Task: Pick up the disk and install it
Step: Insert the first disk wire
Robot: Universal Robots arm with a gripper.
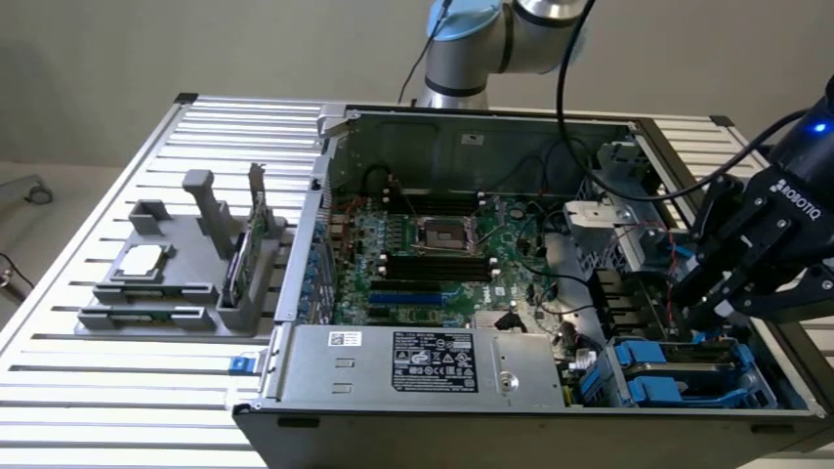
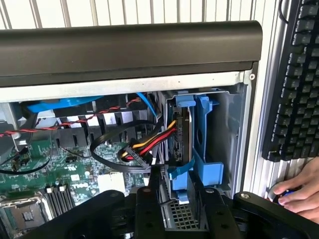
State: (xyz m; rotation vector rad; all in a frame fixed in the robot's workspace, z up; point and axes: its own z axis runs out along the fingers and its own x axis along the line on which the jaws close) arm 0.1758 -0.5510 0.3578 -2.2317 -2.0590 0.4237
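Disk [image 2: 182,144], silver-grey metal in its bright blue plastic carrier, sits in the open computer case's [image 1: 391,125] corner bay; black gripper [image 2: 177,199] straddles it, fingers parted, close to the red-yellow cables [image 2: 152,142].

The black gripper [image 1: 729,293] bore the white brand name "ROBOTIQ" along its housing, readable in the exterior view. A black label [image 1: 435,361] with white print sat on the silver power supply [image 1: 417,363], but its lines were too small to read. A small white sticker [image 1: 343,338] near that unit's corner also carried marks too fine to make out. The keyboard [image 2: 299,79] keys showed no legible characters.
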